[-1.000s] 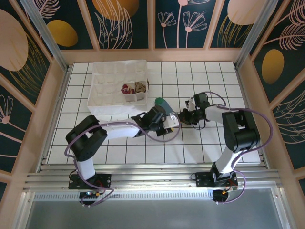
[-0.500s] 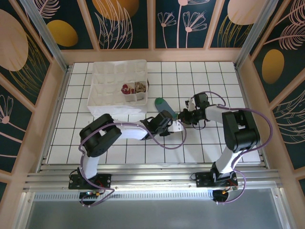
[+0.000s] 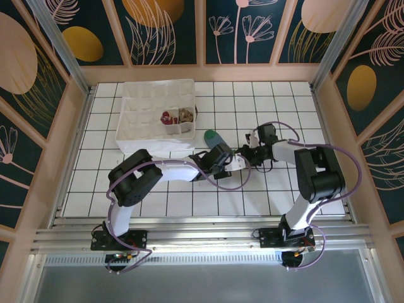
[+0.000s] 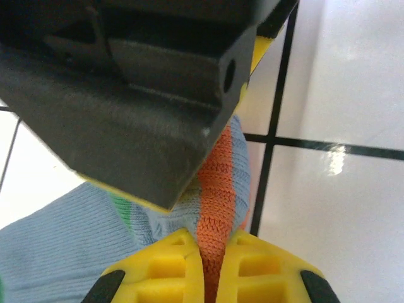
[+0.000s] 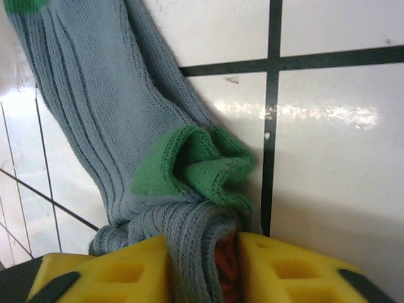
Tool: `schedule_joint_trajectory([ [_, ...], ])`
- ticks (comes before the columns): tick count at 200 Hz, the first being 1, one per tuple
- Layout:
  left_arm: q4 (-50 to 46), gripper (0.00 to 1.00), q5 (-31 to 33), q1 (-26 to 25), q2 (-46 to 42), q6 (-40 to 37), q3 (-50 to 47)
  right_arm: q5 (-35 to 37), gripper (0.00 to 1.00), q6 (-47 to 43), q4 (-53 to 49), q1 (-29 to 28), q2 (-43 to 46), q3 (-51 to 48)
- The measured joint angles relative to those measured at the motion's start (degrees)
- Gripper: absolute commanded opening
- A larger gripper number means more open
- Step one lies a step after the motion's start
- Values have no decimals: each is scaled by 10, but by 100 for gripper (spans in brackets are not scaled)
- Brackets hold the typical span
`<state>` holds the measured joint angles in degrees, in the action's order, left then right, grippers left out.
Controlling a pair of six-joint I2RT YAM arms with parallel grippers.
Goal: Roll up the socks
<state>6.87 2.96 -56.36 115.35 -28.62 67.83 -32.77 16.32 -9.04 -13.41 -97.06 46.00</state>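
Two grippers meet nose to nose over one sock, near the middle of the table (image 3: 284, 107). The left gripper (image 4: 211, 268) is pinched narrow on the blue sock (image 4: 57, 240). Its yellow pads (image 4: 158, 268) squeeze an orange-red band (image 4: 218, 183) of knit, and pale blue fabric bulges out to one side with a sliver of green in it. A dark block (image 4: 126, 95) edged in yellow looms just ahead of those pads, over the sock.

The right gripper (image 5: 202, 268) is opening. Its yellow fingers (image 5: 107, 278) are parting around a bunched fold of the same sock, with a bit of orange showing deep in the gap. Ahead of these fingers the sock lies flat on the tile. A crumpled green heel (image 5: 196, 167) sits just beyond the fingertips and the green toe (image 5: 25, 5) is at the far end. Seen from above, that toe pokes out past the left gripper.

Beyond the left gripper and off to its left stands the white bin (image 3: 151, 144), apart from both tools. A reddish sock (image 3: 167, 117) and a tan sock (image 3: 185, 115) sit rolled in neighbouring compartments.
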Motion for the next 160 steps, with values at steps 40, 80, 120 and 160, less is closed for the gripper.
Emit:
schedule_joint_trajectory([
  [40, -18, 0, -116, 9, 0, 83, 13, 17, 47, -10, -25, 0, 57, -33],
  [80, -43, 0, -252, 37, 12, 191, 33, 17, 47, -10, -25, 0, 108, -76],
  [120, -44, 0, -372, 72, 42, 281, 52, 17, 47, -9, -4, 0, 141, -104],
  [160, -54, 0, -438, 92, 77, 332, 85, -7, 47, 0, 18, 32, 181, -142],
])
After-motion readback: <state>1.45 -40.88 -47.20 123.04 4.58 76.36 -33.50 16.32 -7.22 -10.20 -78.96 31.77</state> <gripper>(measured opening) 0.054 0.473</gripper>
